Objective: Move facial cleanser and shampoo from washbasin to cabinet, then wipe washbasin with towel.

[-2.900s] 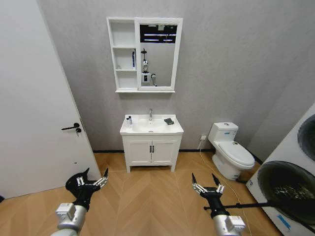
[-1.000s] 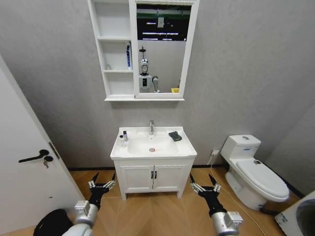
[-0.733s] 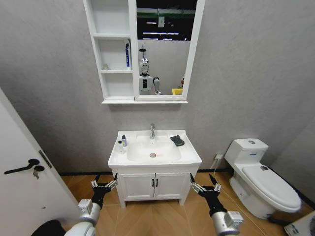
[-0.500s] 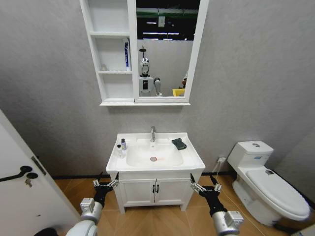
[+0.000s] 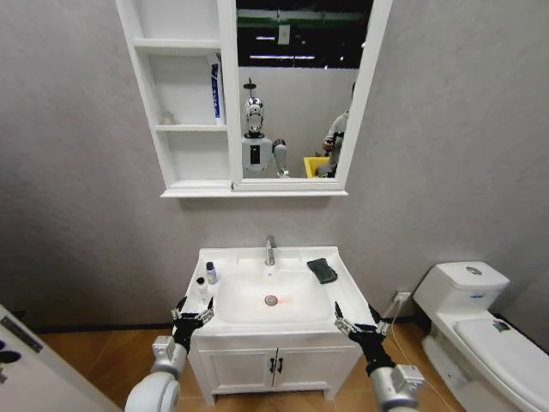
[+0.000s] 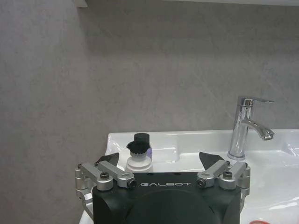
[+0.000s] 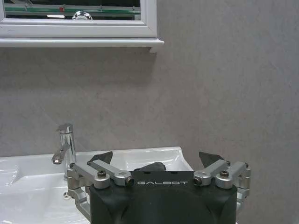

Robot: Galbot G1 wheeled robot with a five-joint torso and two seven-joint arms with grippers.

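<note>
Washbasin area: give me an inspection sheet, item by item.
Surface: white washbasin with tap; bowl bare apart from its drain.
Job's things: two small bottles on the basin's left rim; dark towel on its right rim; wall cabinet above, with a blue item on a shelf.
Clutter: nothing seen.
Grippers: left tool open, low before the basin's left front corner; right tool open, before the right front corner; both hold nothing.
Cables: a cord running to a wall socket right of the basin.
Surroundings: toilet at right, grey wall, wooden floor.
</note>
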